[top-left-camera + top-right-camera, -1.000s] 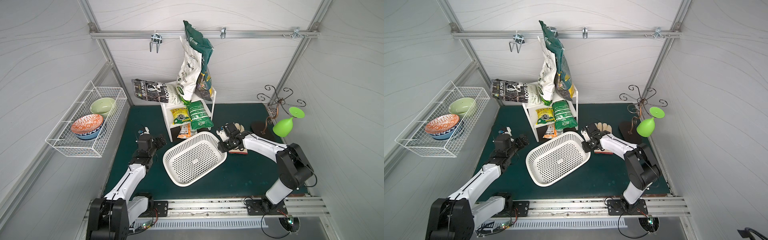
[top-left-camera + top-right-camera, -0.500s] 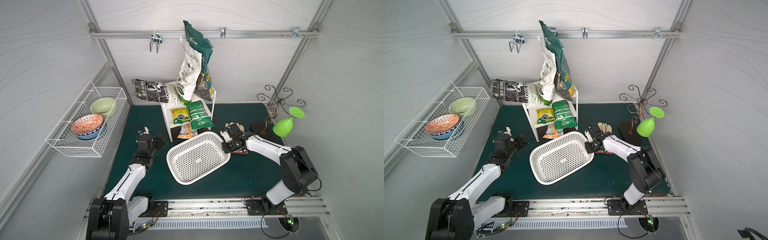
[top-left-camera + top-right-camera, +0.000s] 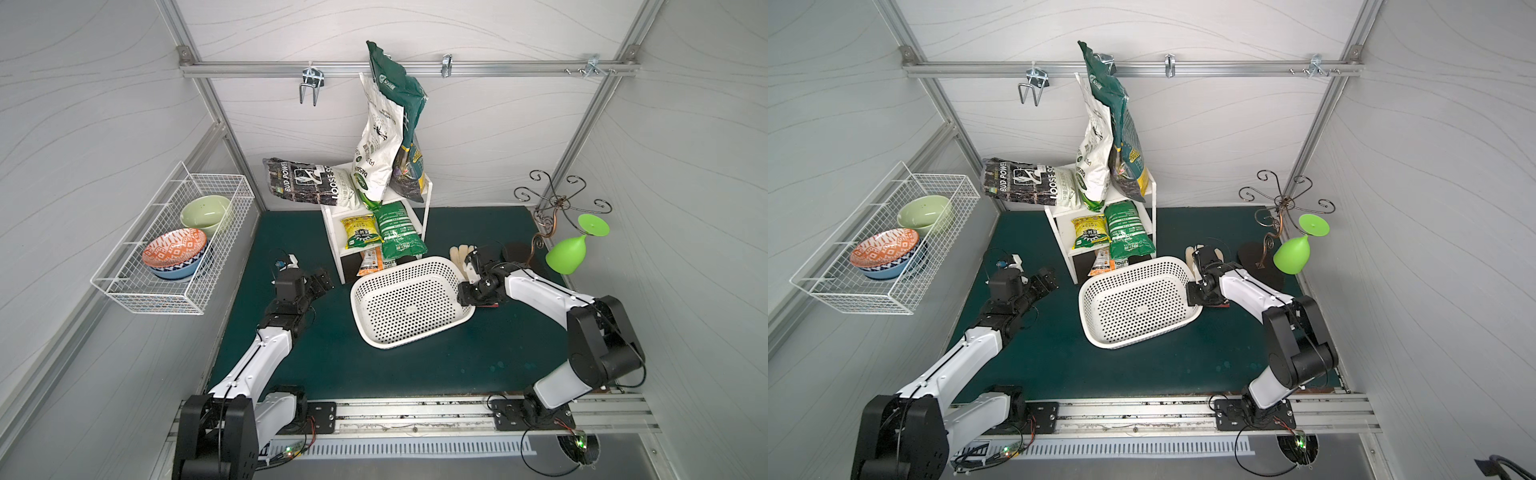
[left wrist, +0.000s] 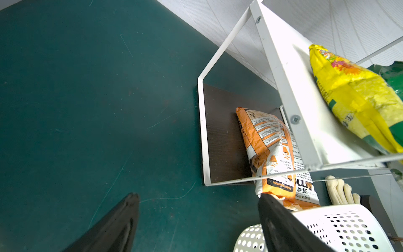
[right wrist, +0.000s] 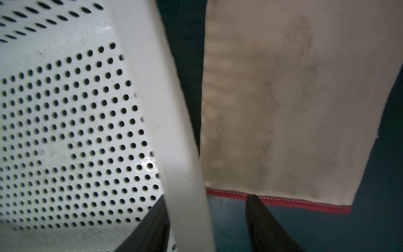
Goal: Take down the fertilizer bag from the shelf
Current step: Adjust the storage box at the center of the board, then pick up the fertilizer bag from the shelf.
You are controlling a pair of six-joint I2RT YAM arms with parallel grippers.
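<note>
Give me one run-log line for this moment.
left gripper: open, empty | right gripper: open, astride basket rim | shelf bags: ungrasped

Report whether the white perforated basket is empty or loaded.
Empty: the basket shows only its bare holed floor in both top views; nothing lies inside.

Left tool (image 4: pixel 197 196) spread wide, orange bag (image 4: pixel 266 139) on shelf (image 4: pixel 283 72) bottom panel, possibly touching basket (image 4: pixel 340 224).

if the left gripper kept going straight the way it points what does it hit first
Likely the shelf, at its white leg beside the dark bottom panel, though depth is unclear.
</note>
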